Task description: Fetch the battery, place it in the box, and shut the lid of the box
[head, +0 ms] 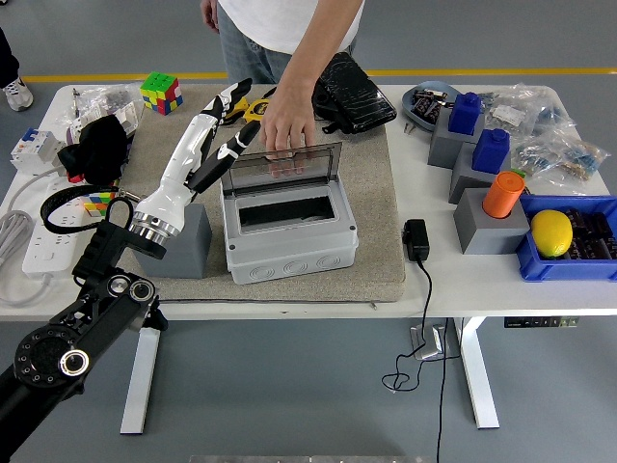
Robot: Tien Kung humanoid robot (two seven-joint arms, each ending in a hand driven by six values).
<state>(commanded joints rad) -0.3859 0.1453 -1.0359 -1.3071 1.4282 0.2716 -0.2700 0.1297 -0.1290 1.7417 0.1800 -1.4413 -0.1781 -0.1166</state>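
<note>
a: report on the box, please.

b: i see the grey box on the beige mat, middle of the tabletop. its clear lid stands raised at the far side of the box, and the opening below it is dark. i cannot tell whether the battery lies inside.

a: the robot's left hand?

b: the left hand is just left of the lid's far corner, forearm slanting up from a grey block left of the box. its fingers are spread and loosely extended, holding nothing. the thumb side is near the lid's left edge; i cannot confirm contact.

a: right hand?

b: out of view.

a: anyone else at the box?

b: a person stands beyond the box. the person's hand rests fingers-down on the lid's upper edge, just right of the robot's hand.

a: other items?

b: a rubik's cube well left of the box at the far edge, a black pouch behind it, an orange cylinder and a yellow ball well to its right.
</note>
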